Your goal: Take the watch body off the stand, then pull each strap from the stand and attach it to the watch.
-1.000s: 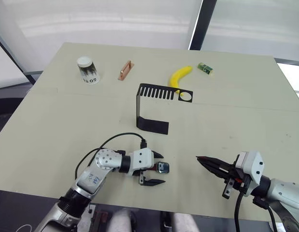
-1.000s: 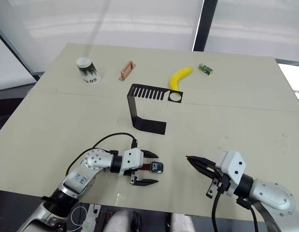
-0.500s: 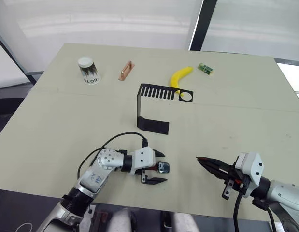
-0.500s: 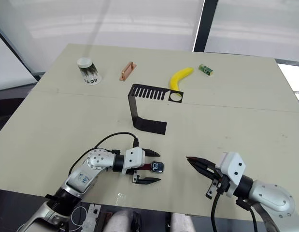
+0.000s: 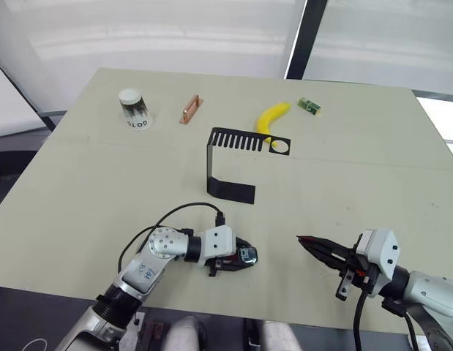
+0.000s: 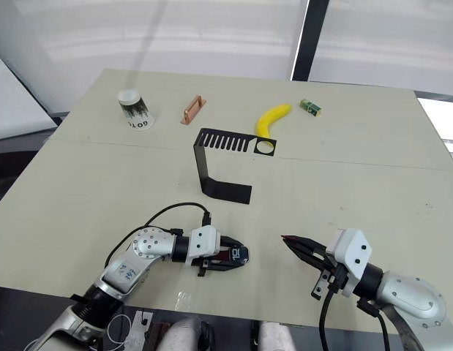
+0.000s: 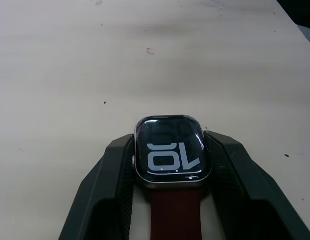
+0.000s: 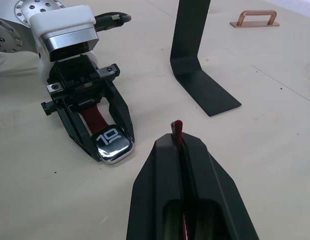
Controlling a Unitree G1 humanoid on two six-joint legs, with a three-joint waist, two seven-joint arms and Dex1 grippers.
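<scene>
So the left gripper [image 7: 167, 165] is clamped on the watch body [image 7: 168, 150], flat on the table [image 5: 102, 183] near the front edge.
One maroon strap [image 7: 172, 212] is on the watch, running back between the fingers. Right gripper [image 8: 177, 137] is squeezed shut on the other strap [image 8: 177, 128], above the table, off to the right of the watch. Black stand [image 5: 230, 157] sits bare mid-table.

A pale beige surface [image 5: 102, 183] spans the middle of the frame. Along the top, bright frosted window panes [image 5: 153, 33] stand behind it, split by a dark vertical post [image 5: 298, 36]. Dark grey floor [image 5: 14, 146] shows at left.
</scene>
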